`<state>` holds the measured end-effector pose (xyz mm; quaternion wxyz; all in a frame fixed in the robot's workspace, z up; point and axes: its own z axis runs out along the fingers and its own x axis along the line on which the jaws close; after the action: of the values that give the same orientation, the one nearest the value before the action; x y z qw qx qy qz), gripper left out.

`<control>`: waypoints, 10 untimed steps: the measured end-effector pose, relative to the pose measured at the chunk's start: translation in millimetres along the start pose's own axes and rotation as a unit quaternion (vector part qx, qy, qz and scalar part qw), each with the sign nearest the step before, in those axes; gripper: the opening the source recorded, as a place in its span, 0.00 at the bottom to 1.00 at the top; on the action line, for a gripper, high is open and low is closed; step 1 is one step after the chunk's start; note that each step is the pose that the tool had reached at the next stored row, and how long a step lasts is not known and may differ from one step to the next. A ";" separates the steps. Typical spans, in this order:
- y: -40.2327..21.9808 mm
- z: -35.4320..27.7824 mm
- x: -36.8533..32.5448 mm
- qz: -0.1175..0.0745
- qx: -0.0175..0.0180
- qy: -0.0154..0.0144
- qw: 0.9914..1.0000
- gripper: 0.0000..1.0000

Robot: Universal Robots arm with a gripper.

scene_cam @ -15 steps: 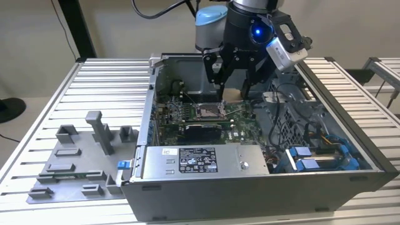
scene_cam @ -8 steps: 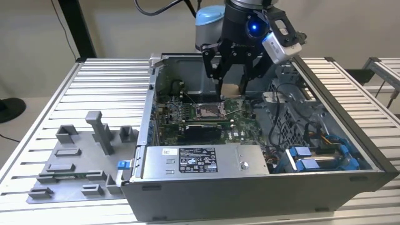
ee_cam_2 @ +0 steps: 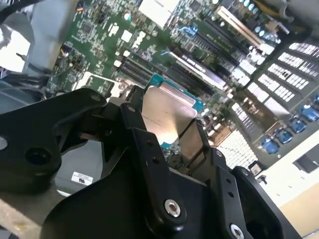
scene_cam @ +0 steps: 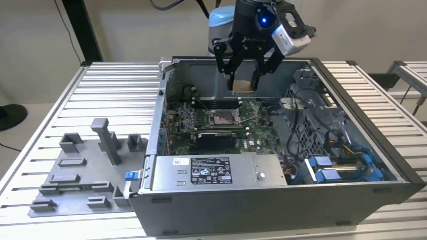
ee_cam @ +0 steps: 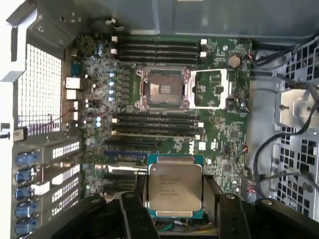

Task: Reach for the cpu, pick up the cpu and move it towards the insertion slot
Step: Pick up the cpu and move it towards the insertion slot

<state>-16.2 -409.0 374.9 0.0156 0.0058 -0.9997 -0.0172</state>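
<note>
Item: cpu (ee_cam: 175, 186), a thin square chip with a silvery metal top and a greenish board edge, held in the gripper (scene_cam: 243, 85) above the open computer case (scene_cam: 373, 165). State of the claw: closed on the chip, one black finger (ee_cam: 134, 209) against each of two opposite edges, the top face bare between them in both wrist views. Position: in the exterior view the chip hangs over the rear part of the motherboard (ee_cam: 219, 144), clear of the board and not touching it. Destination: insertion slot (ee_cam: 162, 88), a square metal-framed socket with a dark centre, its hinged load plate (ee_cam: 211, 89) swung open just beside it; in the first wrist view the slot lies beyond the chip, with a bank of memory slots (ee_cam: 154, 124) between the two. Elsewhere: grey fixture tray (scene_cam: 73, 175) with upright blocks on the slatted table (scene_cam: 113, 85), at the exterior view's left of the case. Handling, by judgement: light and stiff, so it should not flex in the grip; the smooth metal lid offers little friction, and the underside contacts are likely delicate. The edge hold now in use looks the proper one, since it leaves both faces untouched; a tilt in the fingers would be the chief hazard.
</note>
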 end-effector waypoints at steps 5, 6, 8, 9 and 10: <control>22.7 2.1 -0.1 0.000 0.000 0.000 1.000 0.00; 27.1 2.5 0.0 0.000 0.000 0.000 1.000 0.00; 36.0 3.3 0.0 0.000 0.000 0.000 1.000 0.00; 45.0 4.4 0.2 0.000 0.000 0.000 1.000 0.00; 49.3 5.0 0.3 0.000 0.000 0.000 1.000 0.00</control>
<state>-17.3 -359.6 371.7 0.0155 0.0058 -0.9997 -0.0171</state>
